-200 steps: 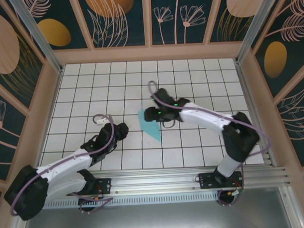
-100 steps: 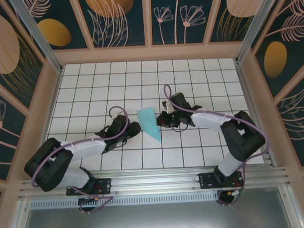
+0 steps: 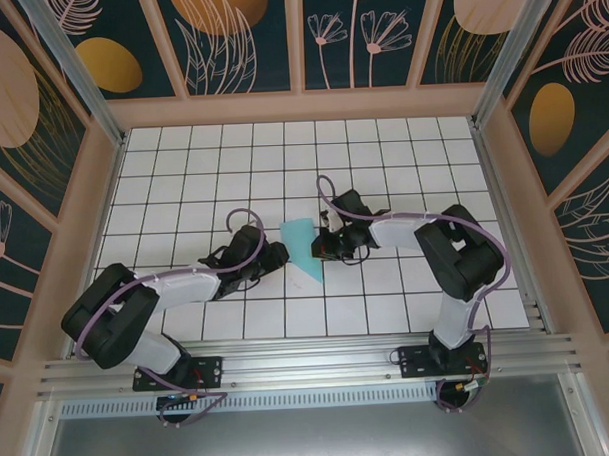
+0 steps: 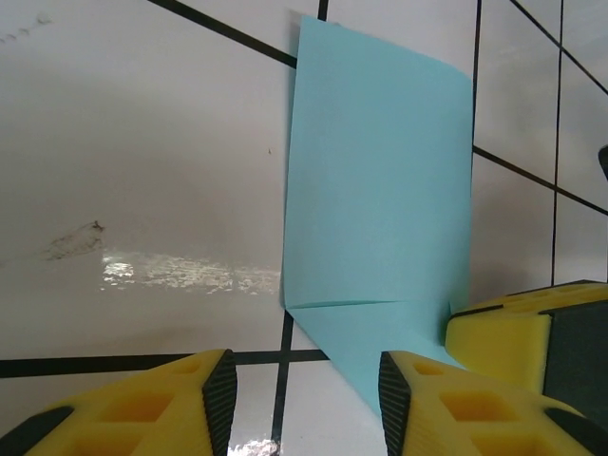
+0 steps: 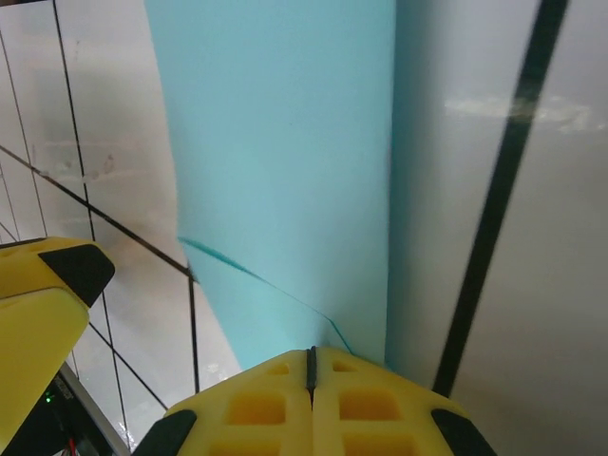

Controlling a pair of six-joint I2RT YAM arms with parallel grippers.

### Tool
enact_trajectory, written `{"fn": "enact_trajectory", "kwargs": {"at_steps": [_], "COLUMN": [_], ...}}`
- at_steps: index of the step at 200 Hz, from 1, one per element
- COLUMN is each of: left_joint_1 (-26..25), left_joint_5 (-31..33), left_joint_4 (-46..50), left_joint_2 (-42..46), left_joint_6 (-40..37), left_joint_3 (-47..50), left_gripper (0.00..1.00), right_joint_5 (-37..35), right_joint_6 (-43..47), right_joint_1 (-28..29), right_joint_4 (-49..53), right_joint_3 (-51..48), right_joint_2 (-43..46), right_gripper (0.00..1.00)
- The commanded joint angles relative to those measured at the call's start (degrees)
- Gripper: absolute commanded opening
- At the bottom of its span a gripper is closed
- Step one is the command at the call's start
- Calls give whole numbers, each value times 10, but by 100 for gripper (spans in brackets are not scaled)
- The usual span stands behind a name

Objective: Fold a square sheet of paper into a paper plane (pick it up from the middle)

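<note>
Around the grippers, pretty much only the white gridded table (image 3: pixel 173 173) was seen, walled in by painted panels (image 3: pixel 238 40). The sheet of paper (image 3: pixel 299 246), light turquoise and partly folded with a crease across it, was sandwiched right between the two tips, so the far side of it was blocked by the opposite gripper's yellow finger. Both arms were laid low and stretched inward. The left gripper (image 4: pixel 304 399) was partly open, with the paper just ahead of its gap. The right gripper (image 5: pixel 312 394) was pinched together, apparently on the paper's near edge. The actual bite couldn't really be made out, as it was covered by the pads (image 5: pixel 256 408).
</note>
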State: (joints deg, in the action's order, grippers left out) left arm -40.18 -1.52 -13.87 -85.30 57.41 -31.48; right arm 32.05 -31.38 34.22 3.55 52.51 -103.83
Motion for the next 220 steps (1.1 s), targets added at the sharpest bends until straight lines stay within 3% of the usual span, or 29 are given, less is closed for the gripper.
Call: {"fn": "enact_trajectory", "kwargs": {"at_steps": [1,92,164,220], "left_joint_1": [1,1,1,0], "left_joint_5": [-23,-90,-51,-77], "left_joint_4": [-27,-123,-89,-125], "left_joint_2": [-14,-75,-80,-118], "left_joint_6": [8,56,81,91], "left_joint_3": [-18,-37,-38,-53], "left_gripper": [49,53,60,59], "right_joint_5": [18,59,72,78], "right_joint_6": [2,-41,-59,-70], "right_joint_1": [-13,-45,-57,-60], "right_joint_4": [-39,-140,-181,-207], "right_joint_3": [-23,-105,-134,-151], "right_joint_2": [-4,11,7,-1], "right_gripper": [6,8,9,9]}}
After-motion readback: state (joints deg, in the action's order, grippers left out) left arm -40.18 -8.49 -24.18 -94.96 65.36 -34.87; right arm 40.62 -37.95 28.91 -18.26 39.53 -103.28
